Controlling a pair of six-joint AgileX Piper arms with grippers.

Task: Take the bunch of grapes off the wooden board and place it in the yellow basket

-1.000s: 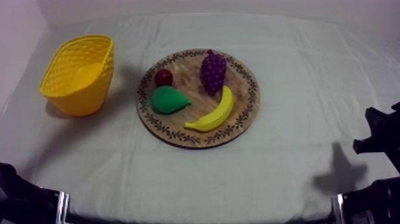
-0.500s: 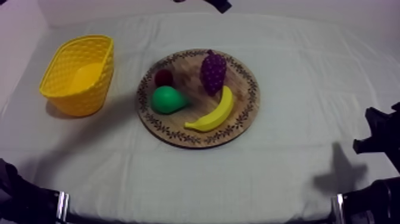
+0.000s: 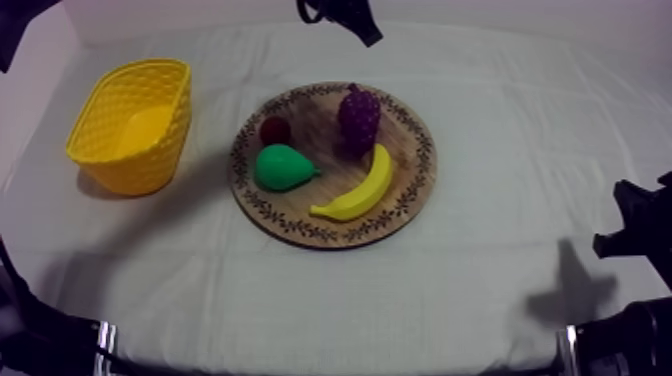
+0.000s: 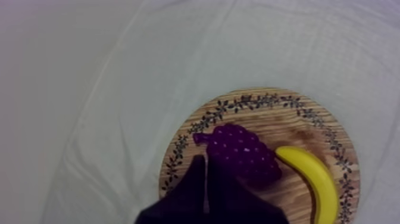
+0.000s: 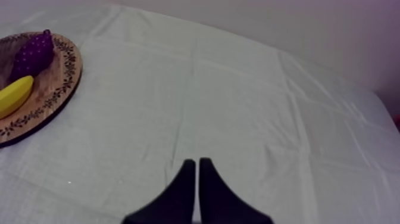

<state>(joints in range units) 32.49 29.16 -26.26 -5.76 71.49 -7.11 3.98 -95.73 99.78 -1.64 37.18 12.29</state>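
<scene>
Since the earlier frame my left gripper (image 3: 343, 14) has come in over the table's far edge, fingers together, empty. The bunch of grapes (image 3: 358, 118) lies on the wooden board's (image 3: 300, 226) far side, just beside the banana (image 3: 358, 190). The gripper should open wide first, then close across the bunch.

Wooden board (image 5: 56, 89) cut by picture edge; small red fruit (image 3: 275, 130) dim, perhaps shadowed.
</scene>
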